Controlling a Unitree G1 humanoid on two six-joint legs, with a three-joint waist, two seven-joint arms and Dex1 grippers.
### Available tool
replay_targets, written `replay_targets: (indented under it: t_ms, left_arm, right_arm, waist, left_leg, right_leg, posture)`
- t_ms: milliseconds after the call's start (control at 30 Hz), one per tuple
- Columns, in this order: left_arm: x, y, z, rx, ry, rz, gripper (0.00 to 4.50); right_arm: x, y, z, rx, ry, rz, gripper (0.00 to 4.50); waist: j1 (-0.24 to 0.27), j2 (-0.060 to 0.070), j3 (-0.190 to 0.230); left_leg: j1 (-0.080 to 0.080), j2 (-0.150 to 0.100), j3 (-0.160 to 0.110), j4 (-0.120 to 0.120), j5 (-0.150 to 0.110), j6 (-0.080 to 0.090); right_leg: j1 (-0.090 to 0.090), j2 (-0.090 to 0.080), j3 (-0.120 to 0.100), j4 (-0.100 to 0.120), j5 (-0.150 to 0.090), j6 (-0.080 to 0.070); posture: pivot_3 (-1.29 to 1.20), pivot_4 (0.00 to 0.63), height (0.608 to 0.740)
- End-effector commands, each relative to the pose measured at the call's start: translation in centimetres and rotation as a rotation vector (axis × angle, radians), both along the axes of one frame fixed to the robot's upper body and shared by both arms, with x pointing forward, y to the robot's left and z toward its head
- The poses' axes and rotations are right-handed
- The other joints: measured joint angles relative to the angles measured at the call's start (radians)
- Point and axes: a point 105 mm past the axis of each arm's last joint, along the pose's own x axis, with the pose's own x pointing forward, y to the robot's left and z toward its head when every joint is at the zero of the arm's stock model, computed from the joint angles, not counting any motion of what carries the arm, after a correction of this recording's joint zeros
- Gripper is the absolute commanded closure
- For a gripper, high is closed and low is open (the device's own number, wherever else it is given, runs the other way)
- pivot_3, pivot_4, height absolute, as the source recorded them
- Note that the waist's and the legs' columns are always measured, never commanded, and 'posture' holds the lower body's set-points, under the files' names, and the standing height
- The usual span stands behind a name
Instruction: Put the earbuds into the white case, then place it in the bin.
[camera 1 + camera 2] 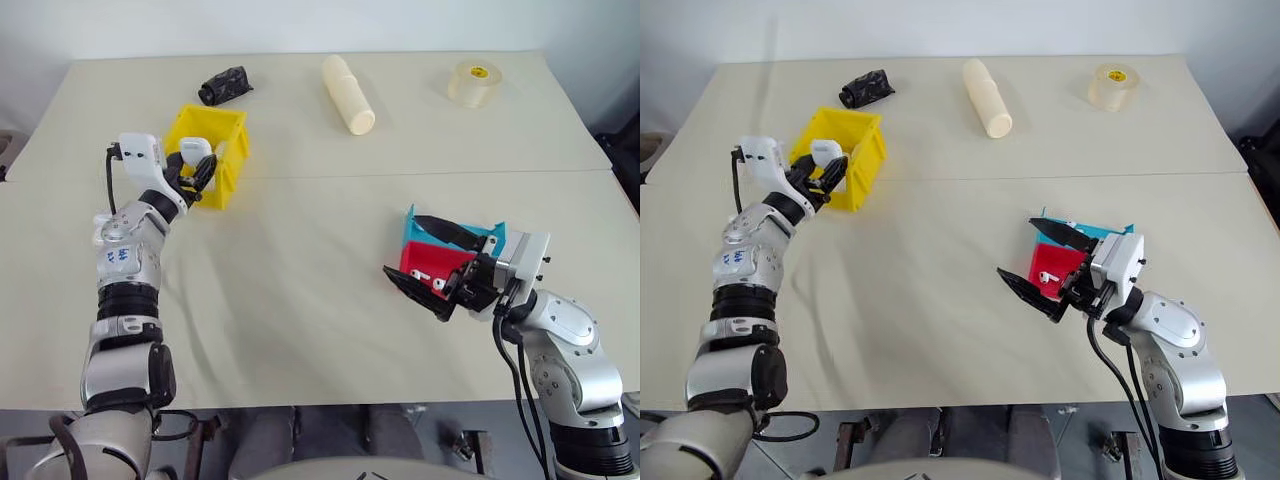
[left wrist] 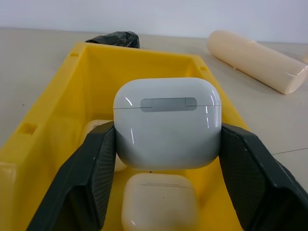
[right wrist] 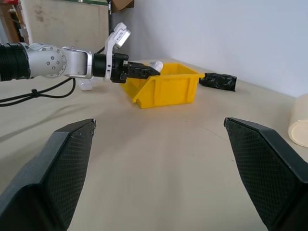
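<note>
Beige tabletop (image 1: 320, 300), seen from the head camera. At ten o'clock stands the bright yellow rectangular plastic bin (image 1: 228, 150). Above its interior the left gripper (image 1: 197, 168) holds the small glossy white rounded case (image 2: 167, 122), lid closed, one black finger against each side; two similar cases (image 2: 159, 202) lie inside the bin beneath it. At four o'clock the right gripper (image 1: 437, 264) hangs with jaws spread wide and empty, above the red tray (image 1: 432, 262) and blue tray (image 1: 425, 228). A cream cylinder (image 1: 348, 94) lies at twelve o'clock, a tape roll (image 1: 473, 84) at one o'clock.
</note>
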Motion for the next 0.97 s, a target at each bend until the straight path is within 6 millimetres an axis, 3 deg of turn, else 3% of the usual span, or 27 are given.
replay_targets:
  t_ms: [33,67,200,333,400,533,633,767,967]
  left_arm:
    - [-0.1,0.2,2.2,0.027,-0.08,-0.015,0.36]
    - [-0.3,0.0,2.5,0.033,-0.097,-0.034,0.05]
    - [-2.1,-0.8,3.5,0.052,-0.173,-0.162,0.02]
    - [-5.7,-1.5,3.7,0.157,-0.218,-0.338,0.02]
    - [-7.7,-1.7,3.3,0.219,-0.221,-0.417,0.02]
    - [-12.3,-1.6,0.8,0.38,-0.145,-0.609,0.02]
    - [-14.7,-1.7,-0.6,0.409,-0.103,-0.679,0.02]
    - [-16.5,-2.3,-1.7,0.429,-0.074,-0.731,0.02]
    - [-16.5,-3.0,-2.5,0.437,-0.076,-0.687,0.02]
  right_arm:
    - [-0.7,0.6,1.0,0.015,-0.05,0.013,0.0]
    - [-0.7,0.6,1.0,0.017,-0.049,0.013,0.0]
    - [-0.7,0.4,0.8,0.009,-0.042,0.011,0.0]
    - [-0.8,-0.4,0.4,-0.044,-0.019,0.039,0.0]
    - [-0.9,-0.9,0.2,-0.072,0.002,0.066,0.0]
    - [-0.8,-1.9,-0.3,-0.142,0.049,0.13,0.0]
    - [-0.5,-2.6,-0.7,-0.174,0.085,0.166,0.0]
    - [-0.3,-3.5,-1.1,-0.207,0.12,0.19,0.0]
    - [-0.1,-4.4,-1.6,-0.24,0.137,0.177,0.0]
  waist:
    - [0.001,0.0,0.0]
    - [0.001,0.0,0.0]
    - [0.0,0.0,0.0]
    - [-0.006,0.0,0.0]
    - [-0.007,0.0,0.0]
    - [-0.004,0.0,0.0]
    - [0.002,0.0,0.0]
    - [0.011,0.0,0.0]
    - [0.014,0.001,0.0]
  left_leg:
    - [0.0,0.0,0.0,0.0,0.0,0.0]
    - [0.0,0.0,0.0,0.0,0.0,0.0]
    - [0.0,0.001,0.0,0.001,0.0,0.0]
    - [0.0,0.003,0.0,0.0,0.0,0.0]
    - [0.0,0.004,0.001,0.0,0.0,0.0]
    - [0.0,0.005,0.001,0.001,0.0,0.0]
    - [0.001,0.005,0.001,0.001,0.0,0.0]
    - [0.001,0.005,0.0,0.001,0.0,0.0]
    - [0.001,0.005,0.0,0.001,0.0,0.0]
  right_leg:
    - [0.0,0.0,0.0,0.0,0.0,0.0]
    - [0.0,0.0,0.0,0.0,0.0,0.0]
    - [0.0,-0.001,0.0,0.0,0.0,0.0]
    - [0.0,-0.001,0.001,0.0,0.0,0.0]
    - [0.0,-0.001,0.001,0.0,0.0,0.0]
    - [0.001,0.0,0.001,0.0,0.0,0.0]
    - [0.002,-0.001,0.001,-0.002,0.0,0.0]
    - [0.003,-0.001,0.001,-0.005,0.0,-0.001]
    - [0.003,-0.001,0.001,-0.005,0.0,-0.001]
  posture:
    - [0.0,0.15,0.74]
    - [0.0,0.15,0.74]
    - [0.0,0.15,0.74]
    - [0.0,0.15,0.74]
    - [0.0,0.15,0.74]
    - [0.0,0.15,0.74]
    - [0.0,0.15,0.74]
    - [0.0,0.15,0.74]
    - [0.0,0.15,0.74]
